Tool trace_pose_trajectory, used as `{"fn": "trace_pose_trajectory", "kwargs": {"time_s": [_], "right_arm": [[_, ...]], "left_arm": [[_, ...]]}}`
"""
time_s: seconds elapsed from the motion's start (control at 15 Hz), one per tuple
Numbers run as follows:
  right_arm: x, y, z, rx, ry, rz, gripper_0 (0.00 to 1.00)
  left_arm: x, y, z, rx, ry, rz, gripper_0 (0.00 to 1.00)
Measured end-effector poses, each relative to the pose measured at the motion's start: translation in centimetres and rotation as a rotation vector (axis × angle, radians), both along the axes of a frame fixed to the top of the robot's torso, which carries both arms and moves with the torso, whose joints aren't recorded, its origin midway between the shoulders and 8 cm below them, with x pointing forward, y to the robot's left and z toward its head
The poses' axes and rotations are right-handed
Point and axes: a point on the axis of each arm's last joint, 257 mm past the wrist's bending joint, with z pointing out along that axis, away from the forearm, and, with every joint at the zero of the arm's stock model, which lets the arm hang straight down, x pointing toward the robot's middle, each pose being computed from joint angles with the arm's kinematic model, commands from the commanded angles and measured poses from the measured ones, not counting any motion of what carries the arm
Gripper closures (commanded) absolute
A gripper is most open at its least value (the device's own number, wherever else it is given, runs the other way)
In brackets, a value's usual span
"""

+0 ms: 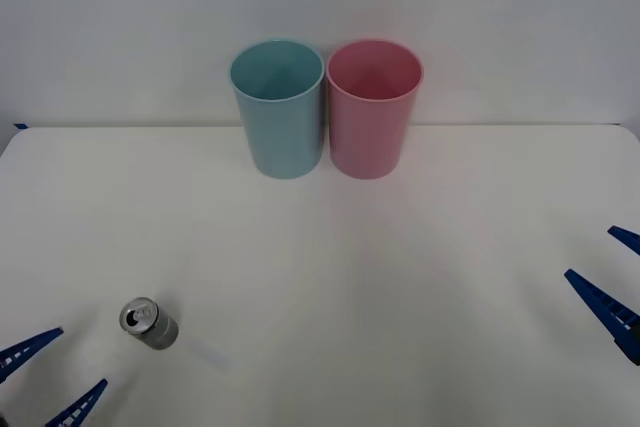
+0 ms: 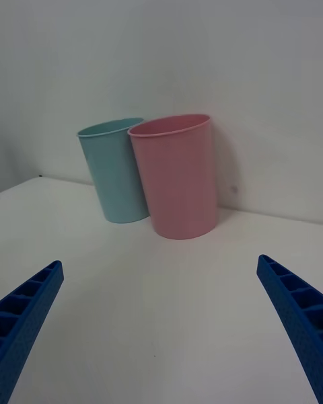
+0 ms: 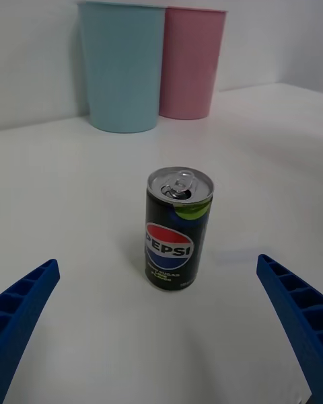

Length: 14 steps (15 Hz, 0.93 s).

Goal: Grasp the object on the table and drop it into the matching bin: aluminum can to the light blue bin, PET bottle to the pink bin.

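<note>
Approach step, nothing grasped yet; aluminum can stands upright on the table at its near-left part, well apart from the light blue bin and pink bin side by side at the far edge. Left gripper is spread wide, empty, just beside the can; right gripper also spread, idle at the right edge; next move looks like left advancing to straddle the can, then closing, then carrying to the light blue bin

Upright aluminum can on the table, near left tool.

Plain white wall behind white tabletop; soft, even light, faint shadows.
</note>
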Motion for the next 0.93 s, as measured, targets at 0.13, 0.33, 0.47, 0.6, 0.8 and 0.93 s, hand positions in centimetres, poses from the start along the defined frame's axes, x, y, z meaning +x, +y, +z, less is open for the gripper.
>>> {"fn": "trace_pose_trajectory", "kwargs": {"time_s": [0.13, 0.33, 0.47, 0.6, 0.8, 0.93], "right_arm": [[0.0, 0.0, 0.0, 0.0, 0.0, 0.0, 0.0], [0.0, 0.0, 0.0, 0.0, 0.0, 0.0, 0.0], [0.0, 0.0, 0.0, 0.0, 0.0, 0.0, 0.0], [0.0, 0.0, 0.0, 0.0, 0.0, 0.0, 0.0], [0.0, 0.0, 0.0, 0.0, 0.0, 0.0, 0.0], [0.0, 0.0, 0.0, 0.0, 0.0, 0.0, 0.0]], "left_arm": [[0.4, -0.3, -0.6, 0.012, 0.001, 0.008, 0.0], [1.4, -0.7, -1.8, 0.018, 0.005, 0.016, 0.0], [2.3, -1.1, -2.6, 0.018, -0.002, 0.016, 0.0], [3.0, -1.7, -3.0, 0.005, 0.0, 0.008, 0.0], [3.8, -2.8, -3.2, -0.013, -0.002, -0.004, 0.0], [4.3, -3.8, -3.3, -0.026, -0.008, -0.006, 0.0]]}}
